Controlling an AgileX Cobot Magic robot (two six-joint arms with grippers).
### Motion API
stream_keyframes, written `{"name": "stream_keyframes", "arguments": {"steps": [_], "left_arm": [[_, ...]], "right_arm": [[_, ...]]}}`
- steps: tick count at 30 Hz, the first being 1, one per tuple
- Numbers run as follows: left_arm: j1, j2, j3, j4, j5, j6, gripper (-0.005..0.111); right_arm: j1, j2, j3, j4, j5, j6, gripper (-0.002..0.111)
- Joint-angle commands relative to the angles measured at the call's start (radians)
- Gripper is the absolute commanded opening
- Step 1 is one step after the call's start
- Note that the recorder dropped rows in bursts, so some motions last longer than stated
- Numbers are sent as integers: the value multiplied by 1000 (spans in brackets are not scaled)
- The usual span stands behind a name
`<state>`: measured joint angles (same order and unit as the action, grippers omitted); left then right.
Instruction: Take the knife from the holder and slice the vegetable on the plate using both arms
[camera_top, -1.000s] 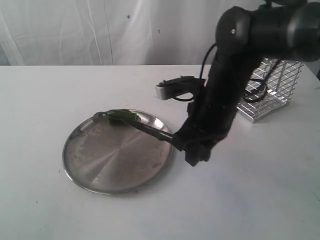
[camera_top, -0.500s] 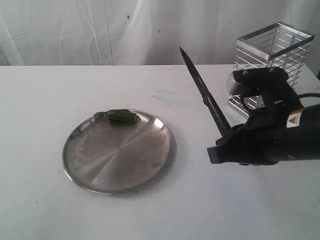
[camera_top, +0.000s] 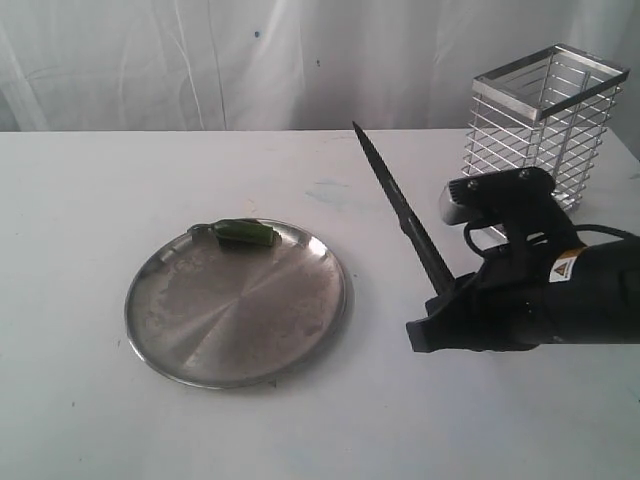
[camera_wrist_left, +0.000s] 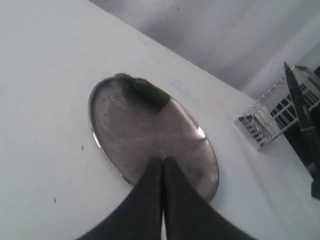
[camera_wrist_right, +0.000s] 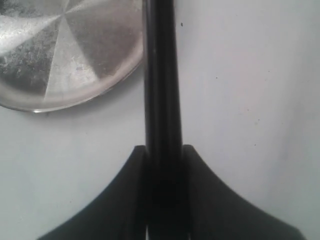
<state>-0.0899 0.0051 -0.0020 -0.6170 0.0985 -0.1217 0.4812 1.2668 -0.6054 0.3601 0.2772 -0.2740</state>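
Note:
The knife (camera_top: 400, 205) points up and to the back left, its black handle clamped in my right gripper (camera_top: 447, 302), which hovers right of the plate (camera_top: 160, 330). In the right wrist view the knife (camera_wrist_right: 160, 75) runs straight out from between the fingers of the right gripper (camera_wrist_right: 163, 150), past the plate's rim (camera_wrist_right: 65, 65). The vegetable (camera_top: 245, 233), a dark green chili, lies at the plate's far rim. My left gripper (camera_wrist_left: 163, 160) is shut on nothing, facing the plate, with the vegetable (camera_wrist_left: 150, 92) beyond it. The left arm is out of the exterior view.
The chrome wire holder (camera_top: 540, 120) stands at the back right, behind the right arm, and shows in the left wrist view as the holder (camera_wrist_left: 265, 120). A white curtain hangs behind the white table (camera_top: 100, 180).
A second ago the right arm reached over the plate with the knife lying against the vegetable. It has drawn back to the right, blade raised, and lately sank slightly.

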Motion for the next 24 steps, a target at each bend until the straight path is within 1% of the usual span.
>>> {"name": "stream_keyframes", "arguments": {"steps": [1,3,4,5,6,7,8,9,11,12,14,15,16,17,19,20,22,23,24], "left_arm": [[-5,-5,2,-21,-305,-9,0],[-5,-5,2,1,-661,-26,0],[-5,-5,2,5,-825,-67,0],[-5,1,-32,5,-925,-101,0],[-5,25,-84,23,-936,-114,0],[-5,51,-136,57,-894,-114,0],[-5,98,-207,128,-800,-114,0],[-5,160,-279,239,-699,-104,0],[-5,313,-400,574,-590,-69,0],[-5,414,-455,752,-571,-57,0],[-5,624,-545,1006,-569,-57,0],[-5,727,-586,1098,-555,-57,0],[-5,808,-619,1151,-531,-57,0],[-5,905,-661,1205,-476,-66,0],[-7,1068,-740,1275,-305,-132,0],[-19,1150,-789,1281,-153,-175,0],[-56,1305,-898,1273,213,-177,0],[-81,1377,-946,1269,374,-122,0],[-107,1437,-987,1237,470,-57,0]], "right_arm": [[1,31,66,13,-181,-12,0],[1,47,98,13,-261,-12,0],[1,55,109,13,-285,-12,0],[1,66,112,13,-292,-12,0],[1,77,115,13,-302,-12,0],[1,88,117,13,-303,-12,0],[1,98,117,13,-306,-12,0],[1,110,117,13,-308,-12,0],[1,133,113,13,-308,-12,0],[1,143,113,13,-308,-12,0],[1,155,113,13,-300,-6,0],[1,160,113,13,-297,4,0],[1,160,113,13,-290,19,0],[1,160,113,13,-277,29,0],[1,160,113,13,-257,44,0],[1,160,113,13,-243,46,0],[1,160,113,13,-214,46,0],[1,160,113,13,-204,46,0],[1,160,113,13,-197,49,0]]}}
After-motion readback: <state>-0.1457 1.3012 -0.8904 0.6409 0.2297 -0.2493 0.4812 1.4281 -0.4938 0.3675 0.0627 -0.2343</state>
